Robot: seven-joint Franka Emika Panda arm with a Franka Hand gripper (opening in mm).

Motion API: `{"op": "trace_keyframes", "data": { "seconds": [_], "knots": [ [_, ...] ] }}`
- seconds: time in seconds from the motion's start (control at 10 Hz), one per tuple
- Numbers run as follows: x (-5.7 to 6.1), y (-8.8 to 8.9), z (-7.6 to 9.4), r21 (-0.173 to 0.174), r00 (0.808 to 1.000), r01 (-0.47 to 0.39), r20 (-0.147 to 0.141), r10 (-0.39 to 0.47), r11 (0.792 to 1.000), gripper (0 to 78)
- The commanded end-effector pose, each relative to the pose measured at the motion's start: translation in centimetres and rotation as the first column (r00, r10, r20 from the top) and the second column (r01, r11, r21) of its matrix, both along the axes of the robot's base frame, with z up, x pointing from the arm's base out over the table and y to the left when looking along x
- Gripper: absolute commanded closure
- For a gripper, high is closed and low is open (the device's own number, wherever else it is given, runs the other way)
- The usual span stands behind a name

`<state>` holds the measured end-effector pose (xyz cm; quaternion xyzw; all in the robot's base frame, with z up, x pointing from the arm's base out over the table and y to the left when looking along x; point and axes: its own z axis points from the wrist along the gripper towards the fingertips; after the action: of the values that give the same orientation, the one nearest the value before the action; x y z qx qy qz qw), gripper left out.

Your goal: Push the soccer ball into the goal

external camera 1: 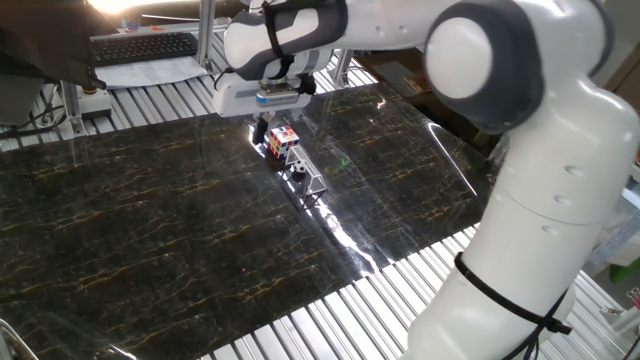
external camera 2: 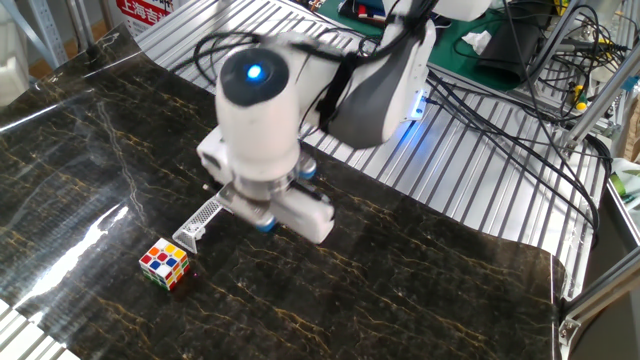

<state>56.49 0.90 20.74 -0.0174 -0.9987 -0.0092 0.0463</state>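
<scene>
The goal (external camera 1: 313, 183) is a small silvery frame on the dark marble table, just in front of the multicoloured cube (external camera 1: 283, 141). The tiny black-and-white soccer ball (external camera 1: 298, 178) sits at the goal's frame, touching it. My gripper (external camera 1: 262, 127) hangs above the table just left of the cube, clear of the ball and goal, with its fingers close together and nothing held. In the other fixed view the goal (external camera 2: 200, 222) lies next to the cube (external camera 2: 165, 264). The hand (external camera 2: 270, 205) hovers to the goal's right and hides the fingers. I cannot make out the ball there.
The dark marble sheet (external camera 1: 150, 230) lies on a ribbed metal table (external camera 1: 360, 300). A keyboard (external camera 1: 145, 45) and papers lie at the back. Cables and the arm's base (external camera 2: 415, 90) stand behind the sheet.
</scene>
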Motion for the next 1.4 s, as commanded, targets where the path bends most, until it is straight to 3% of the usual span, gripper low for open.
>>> {"op": "trace_keyframes", "data": {
  "seconds": [0.1,0.2,0.4,0.5,0.6,0.7,1.0,1.3,1.4],
  "knots": [
    [-1.7,0.7,1.8,-0.01,1.0,-0.03,0.007,0.03,0.999,77.6],
    [-2.5,0.6,2.5,0.0,0.997,-0.071,0.006,0.071,0.997,77.6],
    [-2.6,0.7,2.9,-0.01,0.995,-0.093,0.028,0.093,0.996,77.6],
    [-2.6,0.4,3.2,-0.05,0.992,-0.117,0.04,0.119,0.992,77.6],
    [-2.9,0.2,3.4,-0.083,0.991,-0.125,0.032,0.128,0.989,77.6],
    [-3.5,-0.2,3.9,-0.095,0.992,-0.124,0.026,0.127,0.988,77.6],
    [-5.4,-1.8,4.9,-0.078,0.994,-0.107,0.028,0.11,0.991,77.6],
    [-5.3,-2.3,5.0,-0.011,0.997,-0.077,0.031,0.077,0.997,77.6],
    [-5.6,-2.6,5.1,-0.014,0.996,-0.087,0.03,0.087,0.996,77.6]
  ]
}}
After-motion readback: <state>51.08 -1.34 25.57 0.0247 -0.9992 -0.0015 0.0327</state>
